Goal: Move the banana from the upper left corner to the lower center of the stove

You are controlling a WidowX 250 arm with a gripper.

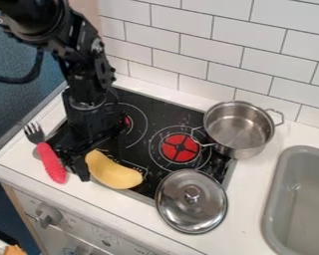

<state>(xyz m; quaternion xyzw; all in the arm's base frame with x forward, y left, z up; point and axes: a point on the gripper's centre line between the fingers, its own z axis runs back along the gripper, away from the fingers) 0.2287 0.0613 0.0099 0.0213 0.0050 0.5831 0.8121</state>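
Banana (114,172): smooth, yellow, curved, lying slantwise over the front-left edge of the stove (139,138), whose top is black and glossy with thin white rings and red burner discs. Pot (237,130): bare shiny metal, round, wire handles, at the stove's back right. Lid (191,201): domed polished metal with a central knob, across the front right edge of the stove and onto the white counter (139,214). Fork (51,163): metal tines, ribbed red handle, at the left. Wall (189,45) of glossy white rectangular tiles. Grey sink (302,199) is cut off at the right; the upper arm (42,25) is cut off at the top. The black arm hides part of the stove's left side. Tool (81,162) is low at the stove's front left, black on black, its outline hard to separate; cannot tell whether it is open, closed or gripping. Banana is immediately right of it in the view, upper end closest; contact uncertain.
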